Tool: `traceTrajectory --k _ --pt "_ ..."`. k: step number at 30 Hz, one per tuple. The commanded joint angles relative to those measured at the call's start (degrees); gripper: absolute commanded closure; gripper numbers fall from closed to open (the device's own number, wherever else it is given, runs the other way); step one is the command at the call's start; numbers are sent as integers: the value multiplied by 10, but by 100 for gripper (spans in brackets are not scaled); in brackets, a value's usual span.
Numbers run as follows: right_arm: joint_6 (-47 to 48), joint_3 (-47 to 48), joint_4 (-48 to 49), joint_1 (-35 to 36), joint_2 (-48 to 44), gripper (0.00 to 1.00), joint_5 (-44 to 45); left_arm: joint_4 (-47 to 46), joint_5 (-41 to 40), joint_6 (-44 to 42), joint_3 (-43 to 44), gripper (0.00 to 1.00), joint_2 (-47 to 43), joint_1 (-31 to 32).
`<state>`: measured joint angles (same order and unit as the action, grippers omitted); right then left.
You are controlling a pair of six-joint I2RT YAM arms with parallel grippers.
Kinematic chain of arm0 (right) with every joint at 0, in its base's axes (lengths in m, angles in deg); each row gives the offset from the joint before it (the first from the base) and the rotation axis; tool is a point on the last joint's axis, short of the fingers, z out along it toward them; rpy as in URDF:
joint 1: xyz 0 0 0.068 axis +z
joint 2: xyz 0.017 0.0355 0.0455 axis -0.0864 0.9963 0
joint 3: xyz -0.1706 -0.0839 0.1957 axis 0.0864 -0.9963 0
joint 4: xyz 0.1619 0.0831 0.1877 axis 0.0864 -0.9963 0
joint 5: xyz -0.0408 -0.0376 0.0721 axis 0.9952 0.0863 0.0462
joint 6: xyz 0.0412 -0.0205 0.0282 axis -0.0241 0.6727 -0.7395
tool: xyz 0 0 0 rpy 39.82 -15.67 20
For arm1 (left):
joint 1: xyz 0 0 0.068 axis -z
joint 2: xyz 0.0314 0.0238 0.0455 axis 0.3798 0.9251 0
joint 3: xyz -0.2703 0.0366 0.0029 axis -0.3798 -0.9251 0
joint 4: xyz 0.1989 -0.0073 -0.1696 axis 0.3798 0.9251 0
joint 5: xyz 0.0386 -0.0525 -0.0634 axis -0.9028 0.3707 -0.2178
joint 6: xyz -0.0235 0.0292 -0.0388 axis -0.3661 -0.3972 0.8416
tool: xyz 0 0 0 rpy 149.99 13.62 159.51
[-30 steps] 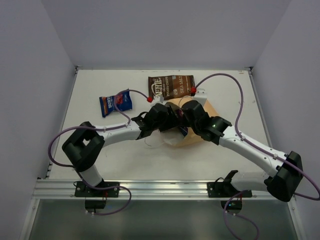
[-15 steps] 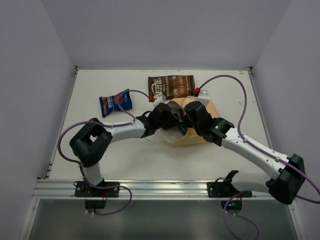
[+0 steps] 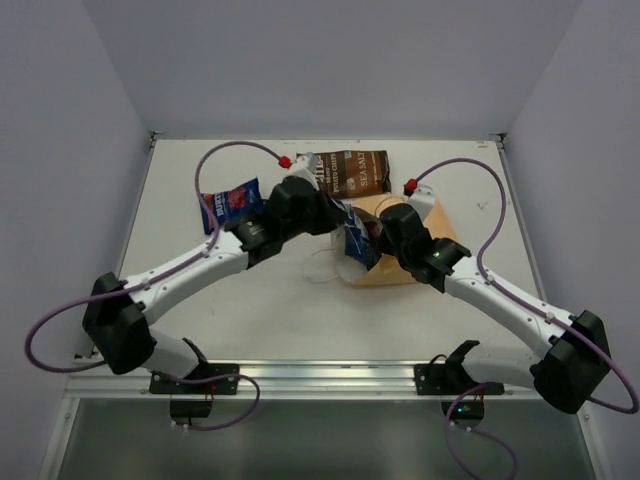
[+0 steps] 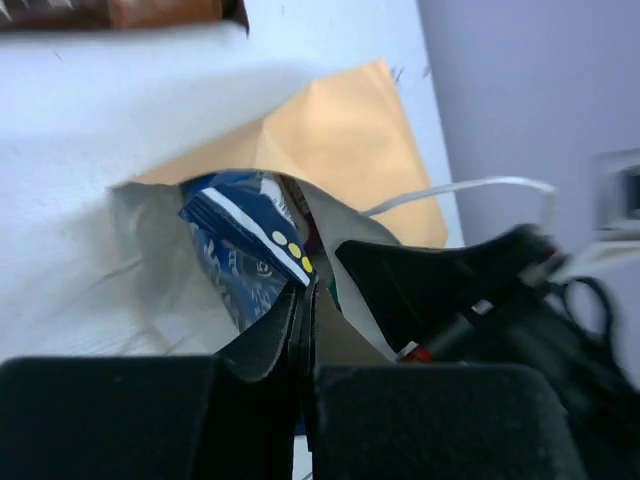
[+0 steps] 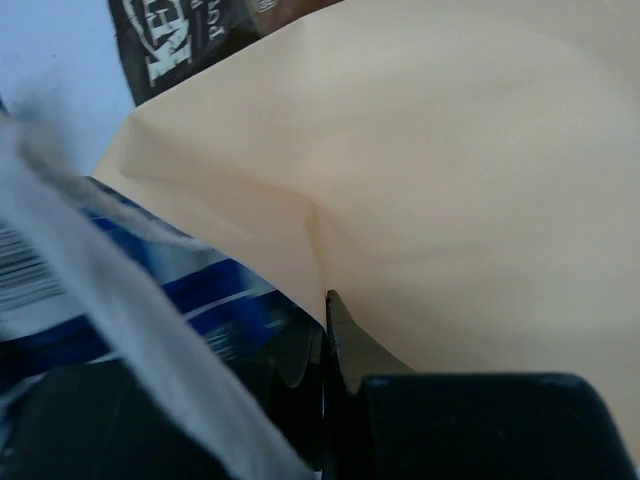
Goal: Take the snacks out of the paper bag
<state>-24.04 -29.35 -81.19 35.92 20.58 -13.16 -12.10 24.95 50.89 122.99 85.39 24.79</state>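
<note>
The tan paper bag [image 3: 415,255] lies mid-table with its mouth to the left. My right gripper [image 3: 378,232] is shut on the bag's upper edge [image 5: 327,300]. My left gripper [image 3: 340,222] is shut on the corner of a blue snack packet [image 4: 240,250] that sticks partly out of the white-lined mouth. In the right wrist view that blue packet [image 5: 200,290] shows under the tan paper bag [image 5: 450,180]. A dark brown chip bag [image 3: 350,172] and another blue packet [image 3: 228,205] lie on the table outside the bag. Another snack, dark red, shows inside the bag's mouth.
A white string handle [image 4: 460,188] loops from the bag's mouth beside the black right gripper [image 4: 450,290]. Purple cables arch over both arms. Grey walls close in the table [image 3: 250,310] on the left, right and back.
My left gripper has shut on the blue packet and drawn it up and left, partly out of the bag. The left arm has stretched out. The right arm shifted slightly right, still holding the bag.
</note>
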Motion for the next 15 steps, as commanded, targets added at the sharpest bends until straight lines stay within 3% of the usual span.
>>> traceTrajectory --k 1,4,10,11,12,13,15 --pt "-9 -28 -24 -41 -15 100 45 88 -2 -68 38 100 -101 -68" --pt "2 -37 -24 -67 -28 100 46 126 7 -102 16 100 -141 -140" --pt "43 -31 -24 -77 -41 100 54 110 43 -124 -126 98 -168 -242" --pt "50 -29 -23 -77 -43 100 51 104 49 -120 -143 76 -168 -247" --pt "70 -29 -14 -77 -45 100 40 98 60 -113 -173 66 -168 -250" --pt "78 -29 -9 -77 -49 100 34 93 68 -108 -182 43 -175 -251" --pt "108 -30 5 -77 -60 100 16 91 83 -97 -185 21 -185 -251"
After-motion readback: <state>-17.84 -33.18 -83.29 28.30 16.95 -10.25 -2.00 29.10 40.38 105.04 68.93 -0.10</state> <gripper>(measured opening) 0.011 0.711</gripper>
